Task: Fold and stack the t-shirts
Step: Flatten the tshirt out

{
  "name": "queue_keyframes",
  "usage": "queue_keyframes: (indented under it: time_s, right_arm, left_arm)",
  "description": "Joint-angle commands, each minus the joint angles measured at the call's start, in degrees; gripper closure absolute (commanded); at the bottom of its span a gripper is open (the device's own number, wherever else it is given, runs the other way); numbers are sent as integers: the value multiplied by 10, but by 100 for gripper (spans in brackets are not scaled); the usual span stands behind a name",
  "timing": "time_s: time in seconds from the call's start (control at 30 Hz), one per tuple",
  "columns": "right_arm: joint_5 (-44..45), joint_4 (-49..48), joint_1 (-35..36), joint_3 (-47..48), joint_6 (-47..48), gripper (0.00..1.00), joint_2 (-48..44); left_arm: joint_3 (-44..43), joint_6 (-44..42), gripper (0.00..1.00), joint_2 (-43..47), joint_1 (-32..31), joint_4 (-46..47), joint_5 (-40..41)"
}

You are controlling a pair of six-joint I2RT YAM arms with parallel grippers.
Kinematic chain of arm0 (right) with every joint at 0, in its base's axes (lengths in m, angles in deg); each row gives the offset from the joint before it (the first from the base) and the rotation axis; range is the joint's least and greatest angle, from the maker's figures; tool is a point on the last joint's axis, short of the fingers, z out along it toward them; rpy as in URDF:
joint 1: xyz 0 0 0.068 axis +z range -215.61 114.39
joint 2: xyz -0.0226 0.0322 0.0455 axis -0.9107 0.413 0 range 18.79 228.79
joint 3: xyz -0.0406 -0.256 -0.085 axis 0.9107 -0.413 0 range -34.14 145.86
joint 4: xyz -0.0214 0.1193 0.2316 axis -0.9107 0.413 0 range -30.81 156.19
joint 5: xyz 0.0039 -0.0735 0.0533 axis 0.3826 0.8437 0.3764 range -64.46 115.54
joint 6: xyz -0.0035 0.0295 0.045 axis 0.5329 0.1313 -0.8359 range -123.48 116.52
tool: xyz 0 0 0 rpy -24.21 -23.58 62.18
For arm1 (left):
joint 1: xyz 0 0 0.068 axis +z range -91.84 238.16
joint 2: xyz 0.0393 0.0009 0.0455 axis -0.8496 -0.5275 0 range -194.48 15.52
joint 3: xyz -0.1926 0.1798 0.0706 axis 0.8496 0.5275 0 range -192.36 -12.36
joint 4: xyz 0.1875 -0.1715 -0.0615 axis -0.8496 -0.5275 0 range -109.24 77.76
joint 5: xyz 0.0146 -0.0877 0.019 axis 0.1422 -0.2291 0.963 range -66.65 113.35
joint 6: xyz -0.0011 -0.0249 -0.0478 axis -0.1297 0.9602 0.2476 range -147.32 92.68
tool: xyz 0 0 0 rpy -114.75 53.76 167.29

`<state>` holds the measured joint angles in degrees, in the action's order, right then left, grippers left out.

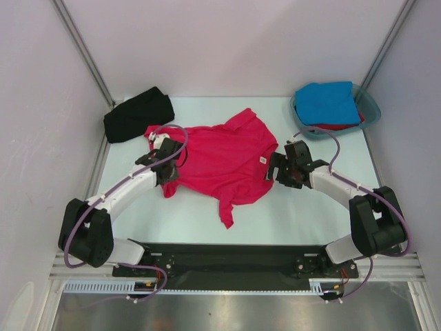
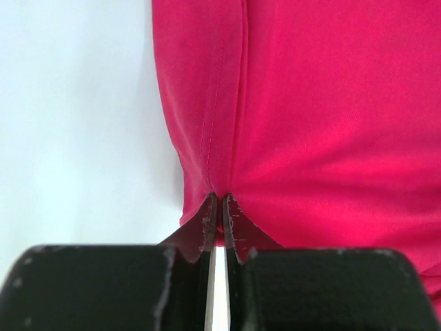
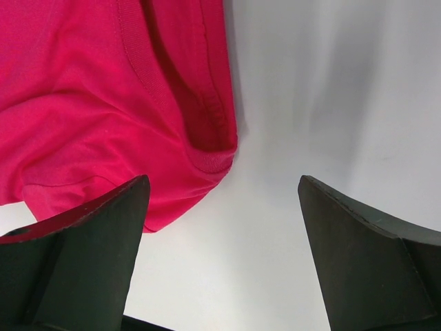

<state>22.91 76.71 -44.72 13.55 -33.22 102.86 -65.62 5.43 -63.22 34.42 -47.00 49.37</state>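
The crimson-pink t-shirt (image 1: 227,162) lies spread and rumpled in the middle of the table, its small white neck label (image 1: 262,161) on the right side. My left gripper (image 1: 167,167) is at the shirt's left edge. In the left wrist view its tips (image 2: 220,200) are almost together, pinching a fold of the crimson cloth (image 2: 310,103). My right gripper (image 1: 277,169) stands wide open beside the collar (image 3: 207,148), over bare table (image 3: 224,181). A black t-shirt (image 1: 138,114) lies folded at the back left. A bright blue t-shirt (image 1: 329,102) rests on a red one (image 1: 337,127) in the tub.
The translucent teal tub (image 1: 372,107) stands at the back right corner. White walls with metal posts close in the table on three sides. The arms' black base rail (image 1: 227,258) runs along the near edge.
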Motion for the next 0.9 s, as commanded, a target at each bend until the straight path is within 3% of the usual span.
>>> queue_keyframes:
  time_s: [0.0, 0.27, 0.37, 0.47, 0.6, 0.7, 0.87]
  right_arm:
    - [-8, -9, 1, 15, 8, 5, 4]
    - [-9, -8, 1, 17, 6, 5, 5]
    - [-9, -9, 2, 16, 5, 6, 5]
    - [-9, -7, 2, 16, 6, 6, 5]
    - [-9, -6, 3, 18, 6, 6, 5]
    - [-9, -6, 3, 20, 7, 6, 6]
    - [-14, -6, 3, 24, 8, 6, 14]
  left_arm:
    - [-9, 13, 91, 25, 6, -14, 28]
    - [-3, 14, 87, 49, 15, -25, 33]
    - [3, 14, 99, 58, 18, -22, 32]
    - [9, 7, 96, 65, 19, -15, 25]
    - [15, 12, 100, 74, 21, -15, 37]
    - [19, 54, 100, 95, 30, -42, 68]
    - [4, 207, 95, 161, 36, -171, 213]
